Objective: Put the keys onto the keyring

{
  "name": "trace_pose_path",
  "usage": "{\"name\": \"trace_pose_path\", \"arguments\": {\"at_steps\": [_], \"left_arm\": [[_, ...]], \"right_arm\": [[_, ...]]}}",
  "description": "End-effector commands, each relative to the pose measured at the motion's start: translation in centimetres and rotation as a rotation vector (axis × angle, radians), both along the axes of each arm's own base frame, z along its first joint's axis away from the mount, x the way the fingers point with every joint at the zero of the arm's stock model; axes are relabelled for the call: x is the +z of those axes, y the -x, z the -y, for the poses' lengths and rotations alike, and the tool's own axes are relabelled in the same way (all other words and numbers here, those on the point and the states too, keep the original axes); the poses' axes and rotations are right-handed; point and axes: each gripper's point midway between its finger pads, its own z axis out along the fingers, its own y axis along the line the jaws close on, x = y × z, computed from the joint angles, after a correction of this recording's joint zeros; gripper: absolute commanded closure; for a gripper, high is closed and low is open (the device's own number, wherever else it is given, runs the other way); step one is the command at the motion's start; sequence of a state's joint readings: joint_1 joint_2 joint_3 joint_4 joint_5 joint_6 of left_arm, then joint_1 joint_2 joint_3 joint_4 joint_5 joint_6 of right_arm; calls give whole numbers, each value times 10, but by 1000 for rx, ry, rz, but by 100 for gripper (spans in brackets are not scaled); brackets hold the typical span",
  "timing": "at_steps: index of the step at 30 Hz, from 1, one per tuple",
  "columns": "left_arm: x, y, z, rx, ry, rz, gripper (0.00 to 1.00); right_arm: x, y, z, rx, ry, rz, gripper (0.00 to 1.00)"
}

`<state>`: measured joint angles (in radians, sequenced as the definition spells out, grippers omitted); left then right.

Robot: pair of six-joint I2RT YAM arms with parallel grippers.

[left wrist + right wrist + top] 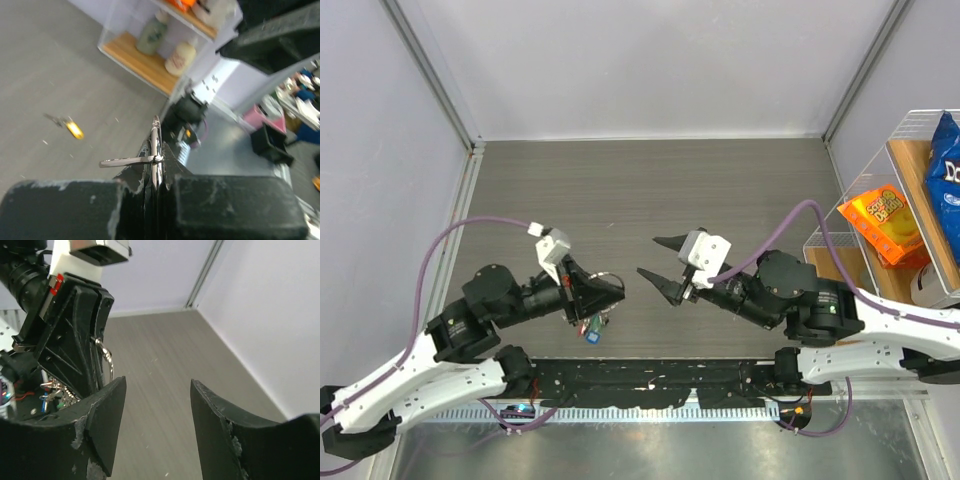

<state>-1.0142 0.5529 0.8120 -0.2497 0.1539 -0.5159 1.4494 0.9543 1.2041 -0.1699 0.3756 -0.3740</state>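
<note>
Saw the grey wood-grain table (650, 190) filling the top view. Found a clear-walled shelf (903, 160) at three o'clock of it.

Placed the left gripper (610, 292) at seven o'clock of the table's middle, fingers clenched on the keyring (156, 140). Saw the ring gripped edge-on in the left wrist view, upper arc poking clear toward twelve o'clock.

Placed the right gripper (648, 257) near the left one, toward two o'clock and apart from it. Found those fingers released and spread, holding nothing, with only bare table in the gap.

Made out a blue bag (945, 165) and an orange bag (882, 225) on the shelf, and two pale bottles (181, 56) on its wooden board.

Spotted a bunch of keys (594, 328), one blue-headed, hanging just under the left gripper at seven o'clock. Could not tell how joined to the ring.

Caught a yellow-headed key (73, 129) lying alone on the table, at nine o'clock of the ring in the left wrist view and well apart from it.

Noted a slim silver blade (125, 161) touching the keyring and jutting toward nine o'clock.
</note>
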Motion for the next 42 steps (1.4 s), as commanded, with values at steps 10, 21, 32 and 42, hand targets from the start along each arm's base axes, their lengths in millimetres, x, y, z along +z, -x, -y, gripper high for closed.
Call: {"name": "trace_pose_path", "arguments": {"at_steps": [10, 21, 32, 42], "left_arm": [[-50, 73, 34, -423, 33, -479, 100], [-28, 50, 55, -391, -20, -339, 100], [4, 61, 54, -490, -60, -231, 100], [24, 75, 46, -553, -50, -235, 100]], "right_arm": [[-44, 23, 62, 15, -48, -335, 40], [-66, 32, 82, 22, -32, -426, 43], [-95, 65, 84, 236, 81, -336, 41], [-94, 62, 66, 293, 21, -107, 41]]}}
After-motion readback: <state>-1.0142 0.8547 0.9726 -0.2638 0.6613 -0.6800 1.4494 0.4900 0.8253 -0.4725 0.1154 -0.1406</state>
